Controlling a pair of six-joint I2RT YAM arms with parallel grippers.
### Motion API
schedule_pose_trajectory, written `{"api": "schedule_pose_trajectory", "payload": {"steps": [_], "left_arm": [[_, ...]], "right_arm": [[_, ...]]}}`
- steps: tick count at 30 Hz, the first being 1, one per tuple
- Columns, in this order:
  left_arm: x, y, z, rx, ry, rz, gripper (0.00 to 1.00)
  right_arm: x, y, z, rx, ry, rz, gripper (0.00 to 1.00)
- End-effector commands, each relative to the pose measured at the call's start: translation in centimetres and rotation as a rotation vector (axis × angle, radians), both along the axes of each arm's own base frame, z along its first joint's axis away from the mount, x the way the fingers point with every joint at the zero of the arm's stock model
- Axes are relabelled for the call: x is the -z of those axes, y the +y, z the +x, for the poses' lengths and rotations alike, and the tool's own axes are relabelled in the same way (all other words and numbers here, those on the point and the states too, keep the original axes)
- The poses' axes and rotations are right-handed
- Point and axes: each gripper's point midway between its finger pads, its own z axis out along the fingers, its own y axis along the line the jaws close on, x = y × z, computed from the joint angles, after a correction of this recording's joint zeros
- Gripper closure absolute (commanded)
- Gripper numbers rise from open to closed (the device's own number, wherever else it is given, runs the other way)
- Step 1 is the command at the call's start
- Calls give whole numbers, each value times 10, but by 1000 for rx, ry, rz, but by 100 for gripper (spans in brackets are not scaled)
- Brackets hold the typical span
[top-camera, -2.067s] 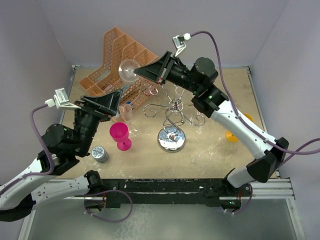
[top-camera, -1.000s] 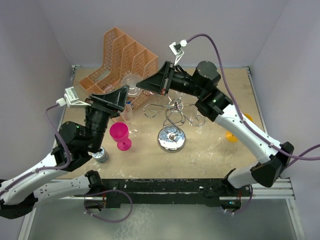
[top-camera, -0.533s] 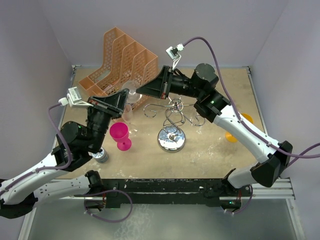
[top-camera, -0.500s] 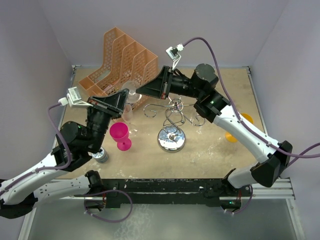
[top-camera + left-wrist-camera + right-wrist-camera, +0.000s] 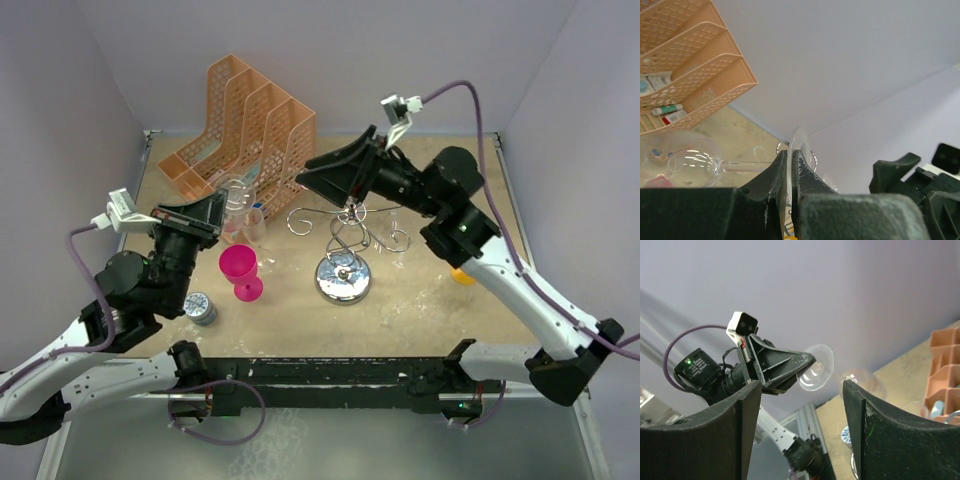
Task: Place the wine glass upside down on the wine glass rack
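The clear wine glass [image 5: 234, 191] hangs in the air, upside down in front of the orange organiser. My left gripper [image 5: 219, 204] is shut on it. In the left wrist view the jaws [image 5: 790, 160] pinch the glass's round foot [image 5: 800, 142], and the stem runs left to the bowl [image 5: 685, 157]. My right gripper [image 5: 304, 176] stands open and apart from the glass, to its right. Between its spread fingers [image 5: 801, 384] I see the glass's foot [image 5: 817, 366] held by the left gripper. The wine glass rack [image 5: 345, 225], silver wire on a chrome base [image 5: 343, 281], stands mid-table under the right arm.
An orange mesh organiser [image 5: 240, 115] stands at the back left. A pink goblet [image 5: 240, 270] and a small clear cup [image 5: 251, 226] stand below the held glass. A round tin [image 5: 200, 308] lies near the left arm. An orange object [image 5: 460, 273] peeks out behind the right arm.
My left gripper has shut on the glass's foot. My right gripper has opened, let the glass go and drawn back to the right. The glass has shifted slightly left with the left gripper.
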Motion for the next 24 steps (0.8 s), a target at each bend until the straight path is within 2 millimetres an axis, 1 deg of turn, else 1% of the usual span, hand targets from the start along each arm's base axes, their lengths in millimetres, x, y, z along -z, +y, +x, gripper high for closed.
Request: {"api": "schedule_pose_trajectory", "payload": {"steps": [1, 4, 7, 11, 13, 15, 17, 20, 24], "left_arm": [[-6, 15, -7, -10, 42, -58, 100], [0, 1, -9, 54, 87, -62, 100], [3, -11, -13, 120, 112, -124, 100], [2, -29, -17, 199, 143, -191, 100], [8, -39, -17, 229, 181, -188, 100], [19, -50, -17, 253, 222, -153, 100], [25, -63, -20, 304, 233, -119, 100], [18, -76, -29, 395, 187, -96, 100], [15, -82, -36, 452, 175, -81, 100]], "right_arm": [[-21, -36, 12, 228, -151, 8, 32], [-22, -53, 18, 332, -174, 0, 32], [-25, -70, 19, 410, -188, 5, 32], [-25, -85, 19, 473, -184, 11, 32], [-24, -90, 19, 492, -177, 10, 32], [-20, -92, 20, 504, -169, 6, 32], [-17, -93, 21, 511, -162, 3, 32], [-15, -95, 21, 520, -152, 3, 32], [-10, -96, 23, 530, -132, 1, 32]]}}
